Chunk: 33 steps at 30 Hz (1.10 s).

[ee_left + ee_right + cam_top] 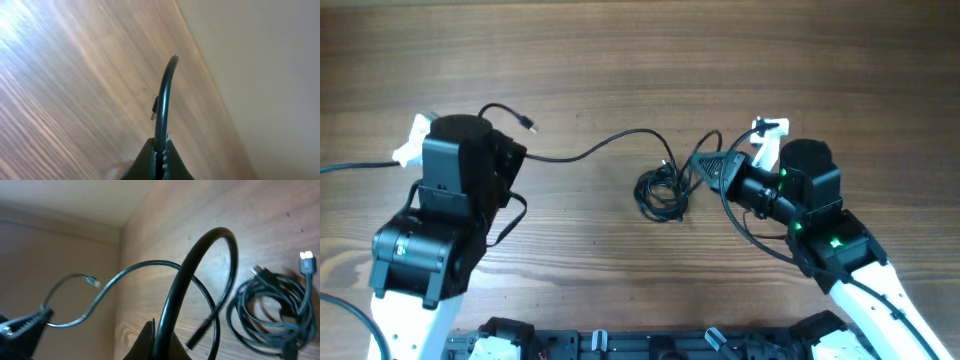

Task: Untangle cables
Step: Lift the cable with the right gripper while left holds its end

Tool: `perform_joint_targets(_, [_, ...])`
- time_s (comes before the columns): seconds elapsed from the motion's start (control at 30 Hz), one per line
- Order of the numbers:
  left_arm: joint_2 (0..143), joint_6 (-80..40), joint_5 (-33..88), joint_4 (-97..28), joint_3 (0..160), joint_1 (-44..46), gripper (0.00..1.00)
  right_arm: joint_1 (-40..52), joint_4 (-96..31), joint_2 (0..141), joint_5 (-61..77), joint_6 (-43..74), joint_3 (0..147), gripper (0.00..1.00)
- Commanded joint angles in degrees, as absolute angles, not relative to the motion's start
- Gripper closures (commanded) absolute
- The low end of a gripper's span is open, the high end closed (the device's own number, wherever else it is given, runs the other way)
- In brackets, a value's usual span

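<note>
1. Landmark: the coiled bundle (660, 190) of thin black cables lies flat on the wooden table (620, 60), between the two arms. The right wrist view shows several overlapping loops and a flat plug (306, 262) at the outer edge.
2. Left gripper (518, 155): well apart from the bundle, on the left arm's side. In the left wrist view its fingers (150, 162) are pressed together, pinching a black cord that arches upward out of the jaws.
3. Long cord (610, 140): it hangs in the air from the left gripper towards the right gripper, and passes over the bundle without entering it. A short tail rises past the left gripper and ends in a small plug (528, 123) that is clear of the bundle.
4. Right gripper (705, 165): near the bundle on the right arm's side, pointing at it but not touching it. Its fingers (147, 340) are closed, pinching a looped cord (220, 232).
5. Looped cord: it arches up from the jaws and comes back down to end in the air between the right gripper and the bundle. I cannot tell whether this cord joins the bundle.
</note>
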<state>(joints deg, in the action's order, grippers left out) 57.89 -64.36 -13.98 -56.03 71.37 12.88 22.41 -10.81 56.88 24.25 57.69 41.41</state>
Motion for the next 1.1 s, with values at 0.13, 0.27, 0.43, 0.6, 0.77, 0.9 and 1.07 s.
perform_joint_targets(0.13, [63.8, -60.2, -23.0, -57.3, 72.1, 11.4, 0.96, 22.2, -6.7, 53.7, 29.0, 58.0, 42.1, 0.95])
perform_joint_targets(0.27, [65.4, -60.2, -21.4, -57.3, 72.1, 11.4, 0.84, 22.2, -6.9, 53.8, 32.2, 58.1, 42.1, 0.96])
perform_joint_targets(0.43, [65.4, -60.2, -20.9, -57.3, 72.1, 11.4, 0.59, 22.2, -6.9, 53.8, 33.5, 59.0, 42.1, 0.96])
perform_joint_targets(0.6, [65.4, -57.7, -19.2, -57.9, 72.1, 11.4, 0.32, 22.2, -6.9, 53.8, 33.6, 60.6, 42.1, 0.96])
perform_joint_targets(0.77, [65.0, -44.8, -2.9, -54.6, 72.1, 11.4, 0.00, 22.2, -3.6, 53.8, 33.5, 64.1, 42.1, 0.95])
perform_joint_targets(0.9, [64.3, -39.0, 12.0, -52.4, 72.1, 11.4, 0.00, 22.2, 2.7, 53.8, 32.6, 66.3, 42.1, 0.96])
perform_joint_targets(1.07, [64.3, -39.0, 16.1, -55.0, 72.1, 11.4, 0.00, 22.2, 8.8, 53.8, 25.4, 75.9, 42.1, 0.96])
